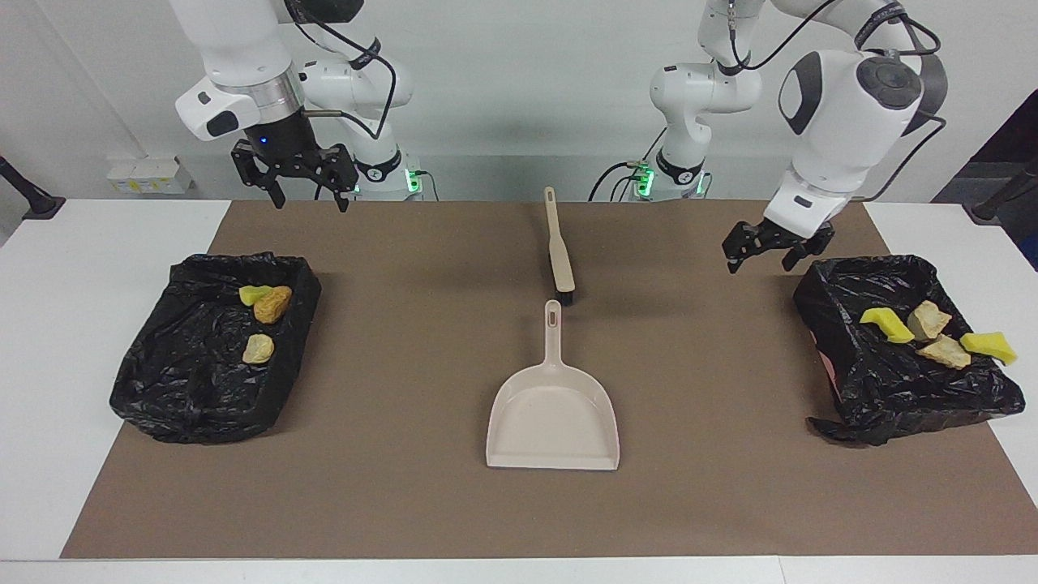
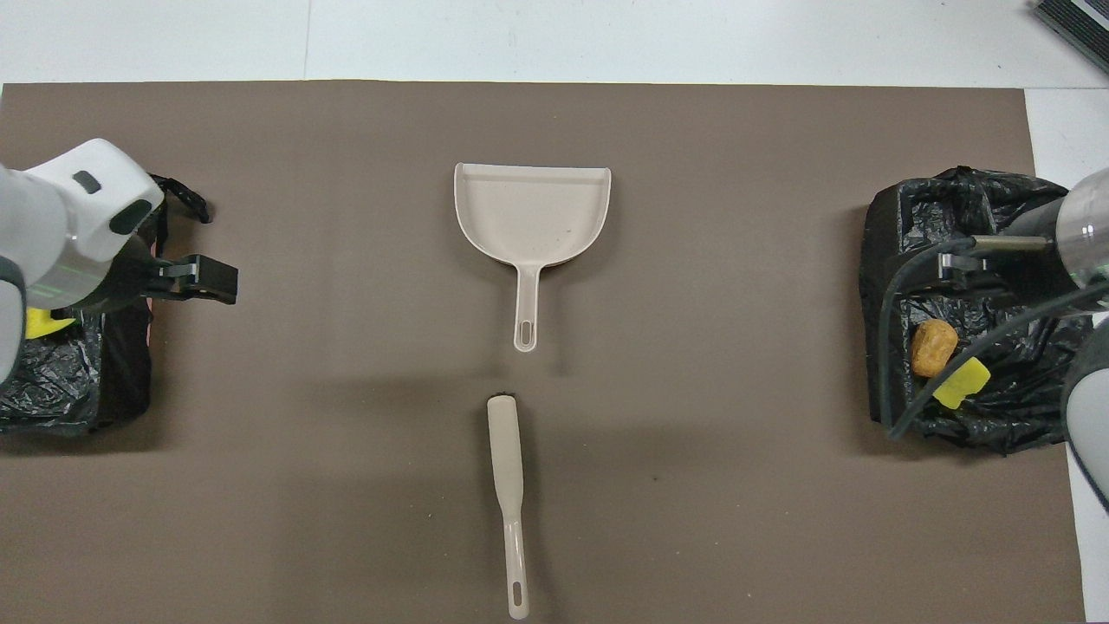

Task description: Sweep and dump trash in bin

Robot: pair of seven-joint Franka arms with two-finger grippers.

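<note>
Facing view: trash [image 1: 941, 334] lay in black bins [image 1: 859, 357] at both table ends, none on mat. My left gripper [image 1: 769, 245] hung beside one bin, right gripper [image 1: 294, 177] waited; fingers released, empty. Judged scraps light, soft, non-slip; pinch across middle. Dustpan [image 1: 554, 418], brush [image 1: 559, 258] untouched mid-table.

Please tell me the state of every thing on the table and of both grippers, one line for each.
Beige plastic dustpan: flat on the mat, empty.
Beige brush: lying flat, untouched.
Black-lined bin at the right arm's end: holds three scraps.
Black-lined bin at the left arm's end: holds four scraps.
Left gripper: open, empty, over the mat beside its bin.
Right gripper: open, empty, waiting.
</note>
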